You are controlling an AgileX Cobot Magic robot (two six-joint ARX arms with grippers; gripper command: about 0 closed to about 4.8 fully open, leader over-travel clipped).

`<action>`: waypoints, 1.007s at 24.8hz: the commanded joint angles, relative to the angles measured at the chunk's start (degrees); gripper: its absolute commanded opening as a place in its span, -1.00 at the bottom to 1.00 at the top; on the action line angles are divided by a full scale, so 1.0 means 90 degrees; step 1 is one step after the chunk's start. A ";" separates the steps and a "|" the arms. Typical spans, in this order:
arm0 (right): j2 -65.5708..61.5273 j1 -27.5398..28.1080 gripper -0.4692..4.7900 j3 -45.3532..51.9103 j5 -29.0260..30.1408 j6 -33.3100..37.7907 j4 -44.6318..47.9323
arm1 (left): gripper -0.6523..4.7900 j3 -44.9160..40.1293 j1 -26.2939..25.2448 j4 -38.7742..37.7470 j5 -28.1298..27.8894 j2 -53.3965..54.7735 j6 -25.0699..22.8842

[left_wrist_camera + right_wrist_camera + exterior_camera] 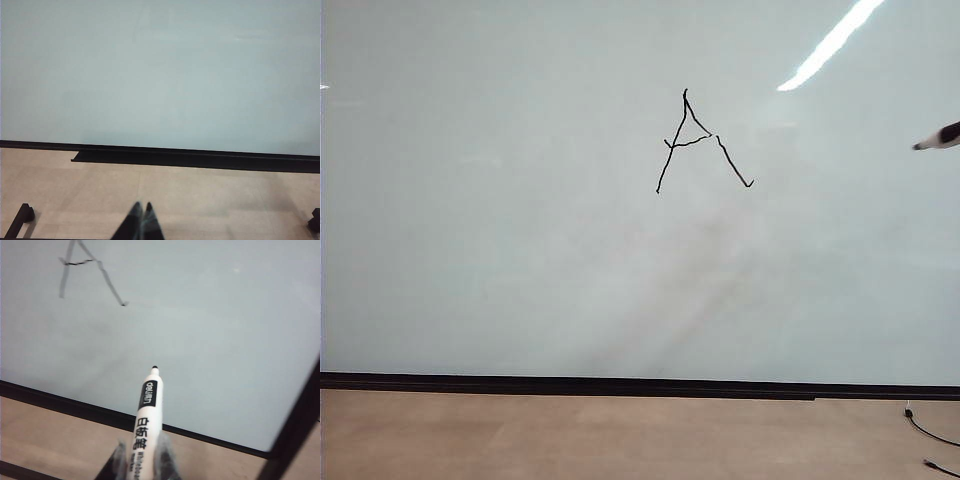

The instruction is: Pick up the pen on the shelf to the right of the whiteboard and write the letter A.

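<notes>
The large glossy pale grey-white whiteboard [520,250] fills most of the exterior view, with a black strip along its bottom edge and tan floor [570,435] below it. In the left wrist view the left gripper [141,220] sits low, over the floor and well short of the board, its two dark fingertips pressed together with nothing between them; a black ledge [175,158] runs along the board's lower edge ahead of it. Right of the board's middle, in its upper part, stands the thin black hand-drawn letter A [695,140], shaky, with a slanted crossbar and a break in its right leg. At the far right edge of the exterior view, the slim white pen with a black tip [938,138] pokes in, tip towards the A but well apart from it. The right wrist view shows the right gripper [140,460] pinching that pen's barrel, the tip aimed at the board. Thin black cables [932,432] lie on the floor at the lower right.
</notes>
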State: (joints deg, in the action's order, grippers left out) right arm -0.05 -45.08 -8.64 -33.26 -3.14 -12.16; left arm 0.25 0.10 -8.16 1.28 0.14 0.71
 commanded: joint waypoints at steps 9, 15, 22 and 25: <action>-0.0005 0.0002 -0.84 0.0840 0.0165 0.0070 0.1433 | -0.78 0.0015 0.0000 0.0044 0.0002 0.0005 -0.0029; -0.0002 0.0007 -0.84 0.0957 0.0163 0.0092 0.1367 | -0.78 0.0015 0.0000 0.0044 0.0002 0.0005 -0.0029; -0.0002 0.0396 -0.84 0.0957 -0.0066 0.0000 0.1188 | -0.78 0.0015 0.0000 0.0044 0.0002 0.0005 -0.0029; -0.0002 0.0865 -0.84 0.0957 0.0163 -0.0002 0.1188 | -0.78 0.0015 0.0000 0.0044 0.0002 0.0005 -0.0027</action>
State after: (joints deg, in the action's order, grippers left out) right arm -0.10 -38.92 0.16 -33.12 -2.90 -2.13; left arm 0.25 0.10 -8.16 1.28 0.16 0.69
